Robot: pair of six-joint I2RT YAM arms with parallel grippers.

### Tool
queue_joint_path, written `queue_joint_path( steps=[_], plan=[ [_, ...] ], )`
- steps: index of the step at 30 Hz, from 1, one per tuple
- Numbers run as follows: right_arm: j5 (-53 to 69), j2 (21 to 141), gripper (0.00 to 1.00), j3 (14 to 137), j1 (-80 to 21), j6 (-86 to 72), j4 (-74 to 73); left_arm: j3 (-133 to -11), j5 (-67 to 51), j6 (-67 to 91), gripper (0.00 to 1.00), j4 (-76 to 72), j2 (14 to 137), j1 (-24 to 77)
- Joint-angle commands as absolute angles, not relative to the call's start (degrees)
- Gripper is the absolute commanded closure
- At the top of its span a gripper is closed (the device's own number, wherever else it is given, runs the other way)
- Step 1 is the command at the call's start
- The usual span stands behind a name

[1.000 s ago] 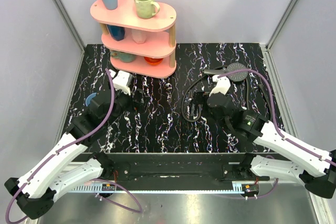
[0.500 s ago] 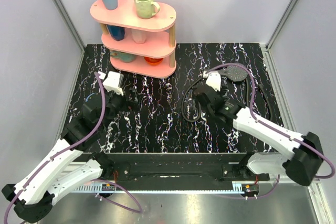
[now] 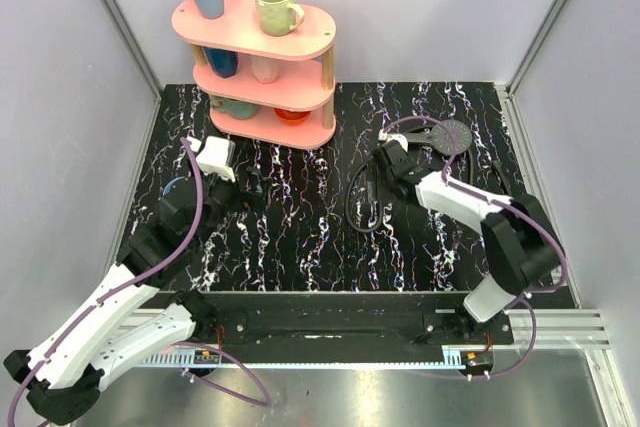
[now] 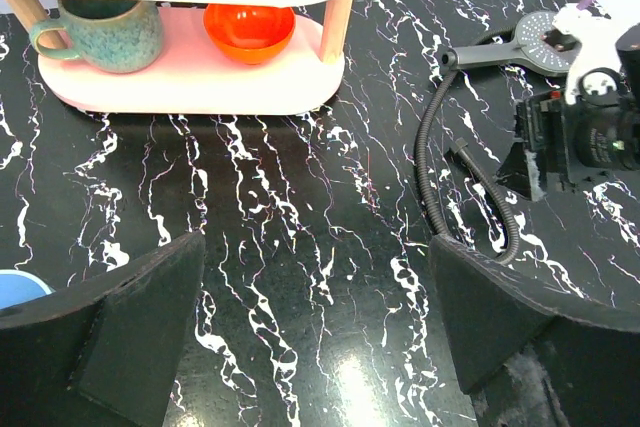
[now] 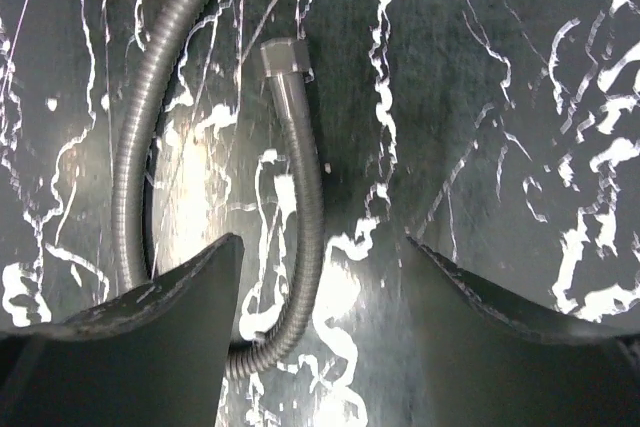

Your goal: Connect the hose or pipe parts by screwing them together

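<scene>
The shower head (image 3: 452,135) lies face up at the back right of the table, its dark handle (image 4: 490,50) pointing left. The thin black hose (image 3: 352,209) loops on the marbled top in front of it; in the left wrist view the hose (image 4: 428,152) curves down from the handle. In the right wrist view the hose (image 5: 305,217) runs between my fingers, close to the left one, and its end fitting (image 5: 283,57) lies free just ahead. My right gripper (image 3: 373,185) (image 5: 320,247) straddles the hose, jaws apart, not clamping it. My left gripper (image 3: 252,185) (image 4: 315,252) hovers open over bare table.
A pink three-tier shelf (image 3: 262,72) with cups stands at the back left; its lowest tier holds a teal mug (image 4: 105,32) and an orange bowl (image 4: 248,29). A blue bowl (image 3: 173,188) sits by the left arm. Grey walls enclose the table.
The right arm has stretched forward and dropped its wrist low over the hose loop, its jaws narrowing a little. The left wrist shifted slightly back and left, then held still.
</scene>
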State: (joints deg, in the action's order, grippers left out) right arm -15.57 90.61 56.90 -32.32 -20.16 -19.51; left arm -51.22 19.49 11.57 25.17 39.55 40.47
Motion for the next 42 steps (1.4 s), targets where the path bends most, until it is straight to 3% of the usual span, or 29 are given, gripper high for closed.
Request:
queue_joint_path(
  steps=[1,8,16,21,26,42],
  plan=[
    [-10.29,96.57,0.28,62.66,-29.71,-18.28,-15.21,-51.42,21.01,10.9,0.02,23.12,39.46,40.61],
    [-13.52,101.07,0.29,73.8,-23.3,-22.92,-15.82,-51.33,21.18,10.81,0.02,22.94,39.37,40.61],
    [-19.07,107.39,0.26,84.9,-11.53,-56.31,-20.57,-51.33,21.01,10.9,0.02,23.11,39.55,40.61],
    [-10.65,114.5,0.28,89.46,-6.34,-68.71,-20.48,-51.24,21.01,10.9,0.02,23.12,39.81,40.61],
    [-5.89,119.97,0.33,96.14,-4.75,-71.36,-22.93,-51.42,20.74,10.9,0.02,23.12,39.73,40.61],
    [-7.73,125.68,0.32,101.51,-5.19,-77.86,-30.84,-51.76,19.95,10.9,0.02,23.55,41.83,40.61]
  ],
)
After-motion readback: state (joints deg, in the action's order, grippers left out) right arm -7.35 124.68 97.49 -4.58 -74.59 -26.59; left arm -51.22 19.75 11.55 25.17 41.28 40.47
